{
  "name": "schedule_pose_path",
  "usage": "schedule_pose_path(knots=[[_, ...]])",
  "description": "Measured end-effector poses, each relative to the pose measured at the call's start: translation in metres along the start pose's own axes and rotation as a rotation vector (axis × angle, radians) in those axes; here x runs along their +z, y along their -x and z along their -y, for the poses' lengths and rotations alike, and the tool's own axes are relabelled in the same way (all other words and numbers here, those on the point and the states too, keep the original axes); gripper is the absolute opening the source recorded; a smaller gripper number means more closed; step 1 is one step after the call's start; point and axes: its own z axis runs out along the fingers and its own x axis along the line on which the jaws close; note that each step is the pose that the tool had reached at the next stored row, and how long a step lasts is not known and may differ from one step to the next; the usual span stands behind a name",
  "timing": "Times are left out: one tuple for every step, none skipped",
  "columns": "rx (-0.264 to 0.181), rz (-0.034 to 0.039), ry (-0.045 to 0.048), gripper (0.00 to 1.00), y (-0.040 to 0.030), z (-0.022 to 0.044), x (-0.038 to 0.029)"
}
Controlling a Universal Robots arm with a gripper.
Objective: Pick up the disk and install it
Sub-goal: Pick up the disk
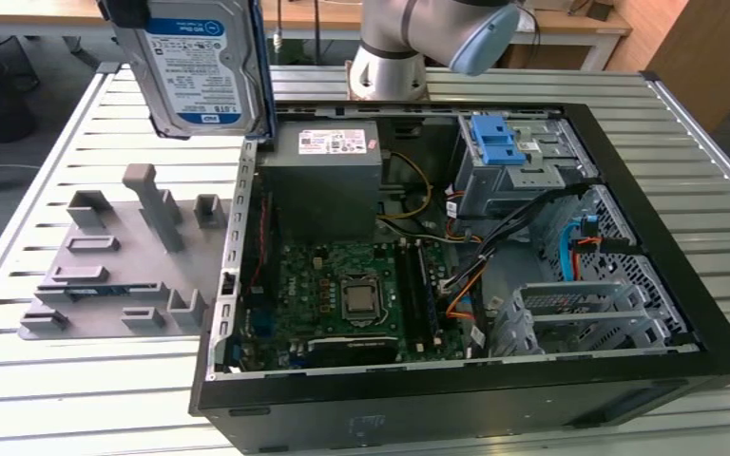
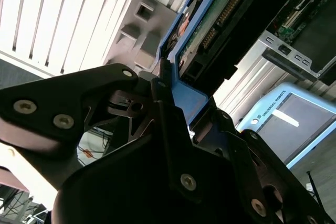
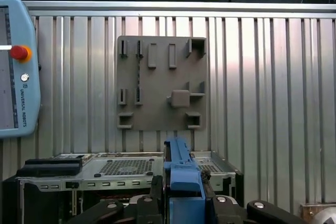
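Note:
The disk (image 1: 201, 66), a silver hard drive with a white-and-blue label and a blue carrier frame, hangs upright in the air at the exterior view's upper left. It is above the table, just outside the open computer case (image 1: 669, 237). In both wrist views my gripper (image 2: 178, 98) (image 3: 184, 187) is shut on the blue frame's edge. The second wrist view looks along the disk's green circuit-board side (image 2: 220, 14). In the first wrist view the blue carrier (image 3: 181, 171) sticks out between the black fingers (image 3: 152, 187).
The case lies open on a slatted metal table, with a motherboard (image 1: 353, 294), a grey power supply box (image 1: 327, 171) and a drive bay with a blue bracket (image 1: 502, 142). A grey fixture plate (image 1: 99, 275) (image 3: 160, 82) lies beside the case. A teach pendant (image 3: 16, 72) rests on the table.

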Motion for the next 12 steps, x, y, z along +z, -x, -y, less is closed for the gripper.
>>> schedule_pose_path(knots=[[0.000,0.0000,0.0000,0.36,-0.0032,0.0005,-0.0001],[0.000,0.0000,0.0000,0.36,-0.0070,0.0006,-0.0001],[0.000,0.0000,-0.0001,0.36,-0.0109,0.0007,-0.0002],[0.000,-0.0001,0.0001,0.36,-0.0147,0.0008,-0.0003],[0.000,-0.0001,0.0000,0.36,-0.0185,0.0009,-0.0003],[0.000,-0.0001,-0.0001,0.36,-0.0215,0.0010,-0.0003],[0.000,-0.0001,0.0000,0.36,-0.0229,0.0011,-0.0004],[0.000,-0.0002,0.0001,0.36,-0.0235,0.0018,-0.0005],[0.000,-0.0001,-0.0001,0.36,-0.0239,0.0033,-0.0004],[0.000,0.0000,-0.0001,0.36,-0.0243,0.0051,-0.0004],[0.000,-0.0001,0.0000,0.36,-0.0245,0.0075,-0.0004],[0.000,-0.0002,0.0001,0.36,-0.0246,0.0110,-0.0005]])
